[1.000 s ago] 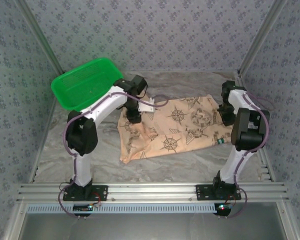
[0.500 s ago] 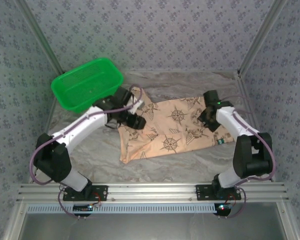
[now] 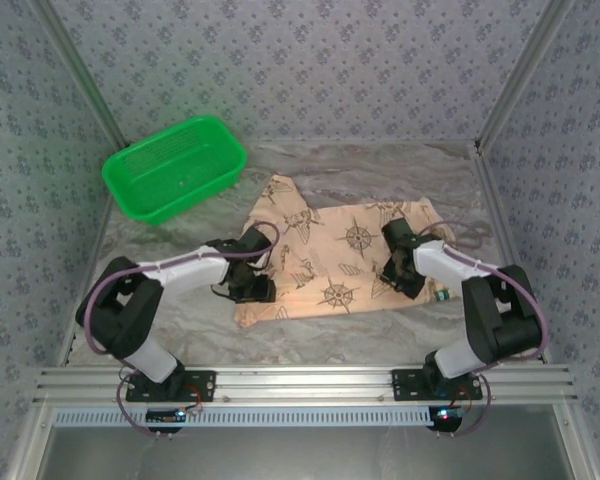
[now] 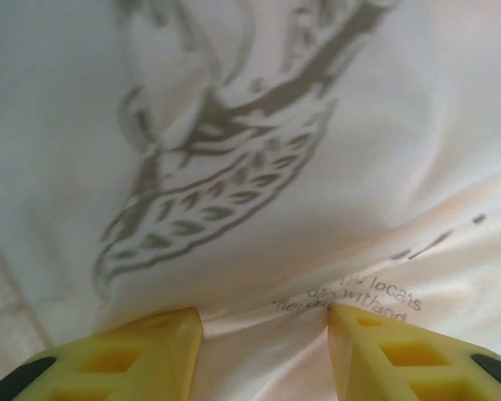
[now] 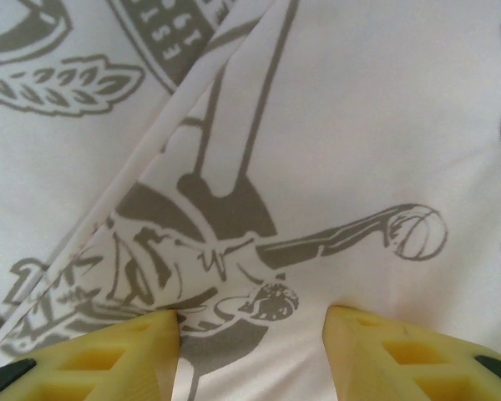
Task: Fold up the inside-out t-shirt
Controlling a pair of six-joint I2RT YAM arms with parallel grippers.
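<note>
The tan-peach t-shirt [image 3: 335,255], printed with dark compass roses, lies spread across the middle of the table, one sleeve pointing toward the back left. My left gripper [image 3: 255,290] is low over its front-left part. In the left wrist view that gripper [image 4: 265,322] is open, its yellow fingers [image 4: 150,351] pressed into the cloth [image 4: 250,125], which wrinkles between them. My right gripper [image 3: 400,272] is down on the shirt's right part. It is open too [image 5: 252,322], and its fingers [image 5: 384,355] rest on printed cloth [image 5: 359,125] beside a diagonal fold.
A green plastic basket [image 3: 175,165] stands at the back left, apart from the shirt. A small green and white tag [image 3: 442,295] shows at the shirt's front-right corner. Patterned walls close in the table on three sides, and an aluminium rail [image 3: 300,380] runs along the near edge.
Both arms have swung forward and down onto the shirt. The left gripper went from the back-left corner to the front-left part, the right from the right edge inward. The shirt lies flatter.
</note>
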